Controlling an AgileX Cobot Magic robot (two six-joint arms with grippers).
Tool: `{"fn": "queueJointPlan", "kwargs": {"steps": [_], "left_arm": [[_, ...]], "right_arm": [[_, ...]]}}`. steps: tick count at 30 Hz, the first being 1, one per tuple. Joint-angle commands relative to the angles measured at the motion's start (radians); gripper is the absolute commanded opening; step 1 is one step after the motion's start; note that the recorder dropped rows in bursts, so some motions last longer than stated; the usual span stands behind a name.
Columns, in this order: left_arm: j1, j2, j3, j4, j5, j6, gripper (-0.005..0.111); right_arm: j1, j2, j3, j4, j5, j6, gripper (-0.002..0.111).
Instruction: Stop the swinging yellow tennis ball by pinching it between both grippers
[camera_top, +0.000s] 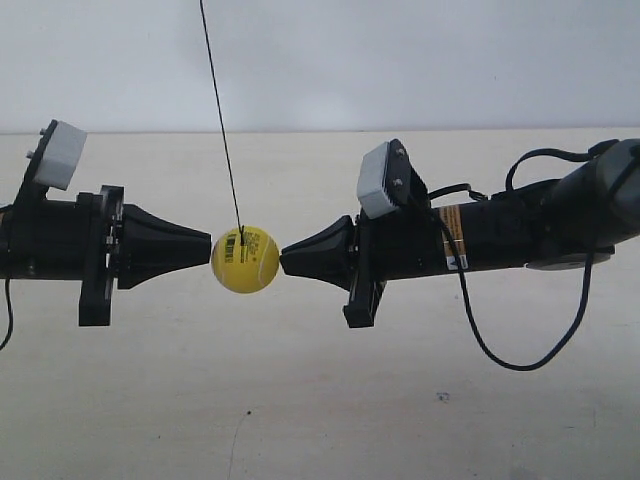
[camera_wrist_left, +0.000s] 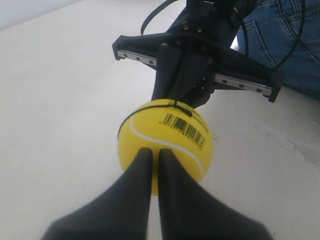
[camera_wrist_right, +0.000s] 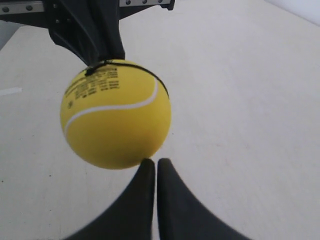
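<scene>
The yellow tennis ball (camera_top: 245, 260) hangs on a thin black string (camera_top: 222, 120) between two horizontal cone tips. My left gripper (camera_top: 211, 256), the arm at the exterior view's left, is shut and its tip touches the ball's side. In the left wrist view, the shut fingers (camera_wrist_left: 154, 151) rest against the ball (camera_wrist_left: 175, 150), and the right arm (camera_wrist_left: 190, 65) shows beyond it. My right gripper (camera_top: 282, 262) is shut too, with its tip at the ball's opposite side. In the right wrist view, the tip (camera_wrist_right: 152, 161) meets the lower edge of the ball (camera_wrist_right: 115, 115), slightly off centre.
A pale tabletop (camera_top: 320, 400) lies below, with a white wall behind it. A black cable (camera_top: 520, 355) loops down from the right arm. Blue jeans (camera_wrist_left: 280, 40) show at the table's far edge in the left wrist view.
</scene>
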Motion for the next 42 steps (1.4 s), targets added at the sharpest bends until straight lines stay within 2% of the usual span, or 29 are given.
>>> {"fn": "queueJointPlan", "kwargs": {"steps": [1,10,16,22,26,32,35,42], "left_arm": [[0.008,0.004,-0.006,0.005,-0.010,0.004,0.005],[0.119,-0.060,-0.006,0.031,-0.010,-0.054,0.005],[0.212,-0.169,-0.004,0.031,0.007,-0.117,0.005],[0.298,-0.340,-0.002,0.010,0.160,-0.212,0.005],[0.325,-0.472,-0.002,-0.050,0.243,-0.277,0.005],[0.328,-0.760,-0.002,-0.183,0.516,-0.397,0.005],[0.328,-0.912,-0.002,-0.266,0.638,-0.400,0.005],[0.318,-1.266,0.000,-0.286,0.772,-0.486,0.005]], "right_arm": [[-0.001,-0.019,-0.005,-0.013,0.019,-0.007,0.000],[-0.141,-0.102,-0.005,-0.095,0.000,0.069,0.000],[-0.189,-0.212,-0.005,-0.113,0.026,0.099,0.000],[-0.189,-0.439,-0.005,-0.121,0.268,0.163,0.000],[-0.189,-0.605,-0.005,-0.119,0.446,0.214,0.000],[-0.189,-0.876,-0.005,-0.117,0.704,0.317,0.000],[-0.189,-1.007,-0.005,-0.113,0.811,0.328,0.000],[-0.189,-1.261,-0.005,-0.113,1.077,0.397,0.000]]}}
